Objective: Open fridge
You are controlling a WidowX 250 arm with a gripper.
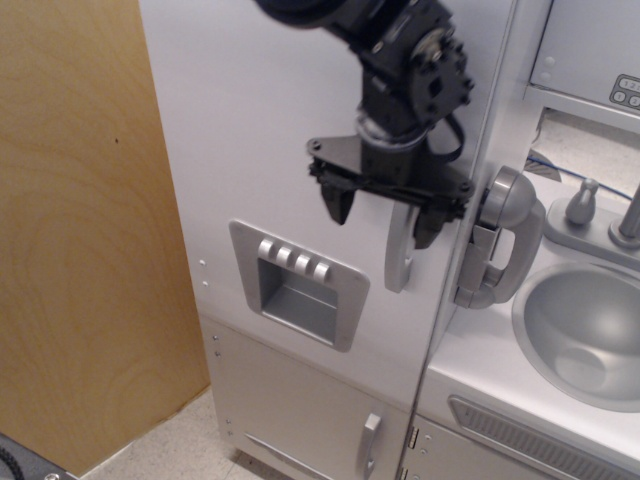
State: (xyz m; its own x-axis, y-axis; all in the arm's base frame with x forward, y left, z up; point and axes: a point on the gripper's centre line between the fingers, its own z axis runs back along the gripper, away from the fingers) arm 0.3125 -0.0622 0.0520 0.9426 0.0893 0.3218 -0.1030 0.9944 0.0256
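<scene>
The white toy fridge stands at centre, its large door closed. A grey recessed dispenser with several buttons sits low on the door. The silver bar handle runs down the door's right side; only its lower end shows below my gripper. My black gripper is open and hangs fingers-down in front of the door. Its left finger is over the door panel, its right finger is just right of the handle, so the handle lies between the fingers. Whether they touch it I cannot tell.
A grey toy phone handset hangs right of the fridge edge, close to my right finger. A sink and tap lie at the right. A smaller lower door with a short silver handle is below. A wooden panel stands on the left.
</scene>
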